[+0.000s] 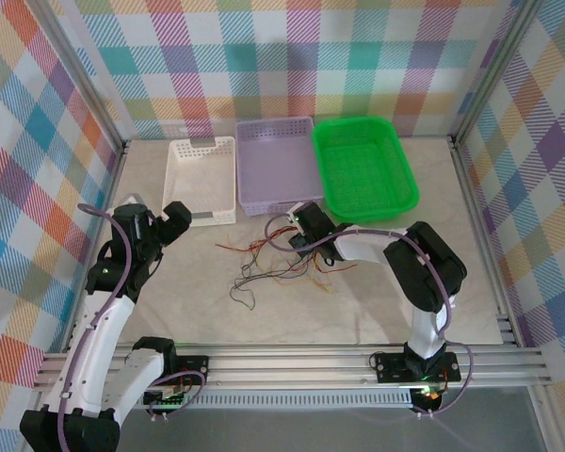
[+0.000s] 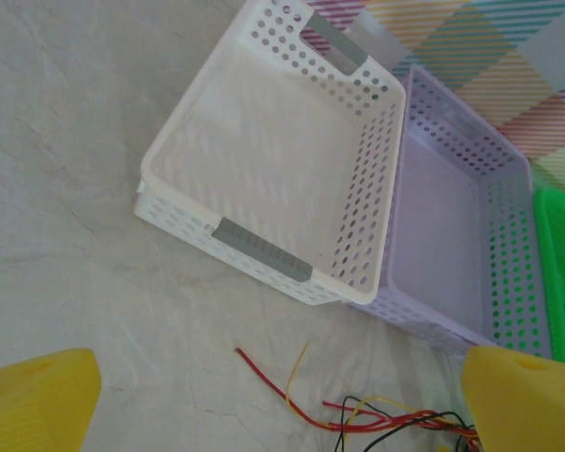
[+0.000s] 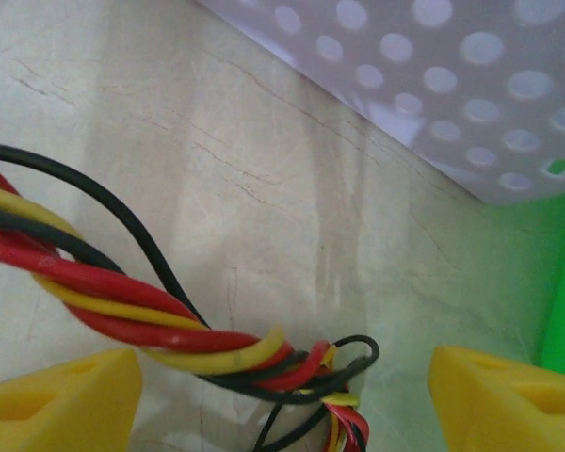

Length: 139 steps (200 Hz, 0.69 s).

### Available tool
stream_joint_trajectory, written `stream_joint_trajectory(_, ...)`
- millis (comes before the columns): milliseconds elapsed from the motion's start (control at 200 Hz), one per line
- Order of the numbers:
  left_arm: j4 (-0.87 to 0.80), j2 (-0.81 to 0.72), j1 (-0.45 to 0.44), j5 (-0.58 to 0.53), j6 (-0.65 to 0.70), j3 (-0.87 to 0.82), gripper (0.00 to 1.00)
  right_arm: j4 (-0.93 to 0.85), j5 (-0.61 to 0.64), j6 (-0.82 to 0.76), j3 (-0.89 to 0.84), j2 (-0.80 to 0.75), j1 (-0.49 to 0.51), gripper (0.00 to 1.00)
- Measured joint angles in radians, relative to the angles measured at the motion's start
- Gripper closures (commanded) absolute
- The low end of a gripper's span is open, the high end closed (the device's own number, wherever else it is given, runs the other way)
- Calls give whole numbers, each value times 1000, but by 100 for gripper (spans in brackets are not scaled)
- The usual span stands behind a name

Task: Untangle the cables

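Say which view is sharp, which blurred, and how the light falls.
Top external: even light, faint shadows, cables thin but distinct. Left wrist: white basket sharp, yellow fingers soft. Right wrist: twisted cables crisp, purple basket blurred, green cast.

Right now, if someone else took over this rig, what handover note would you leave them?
Left gripper: open, holding nothing, over the table near the white basket.
Right gripper: open, jaws either side of the cables, not yet clamped on them.
Cables: one tangle on the table in front of the purple basket, with red, yellow and black strands twisted together.
Done: nothing separated yet.
Left: grip the bundle and pull the strands apart, probably using both arms.
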Motion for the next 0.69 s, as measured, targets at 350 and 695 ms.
stream_joint_trajectory(350,-3,25,-10,58,4,0,9,42,-12,-41,31,45,0,71)
stream_joint_trajectory(695,-6,54,-46,87,10,5,12,66,-58,-47,-18,3,6,97)
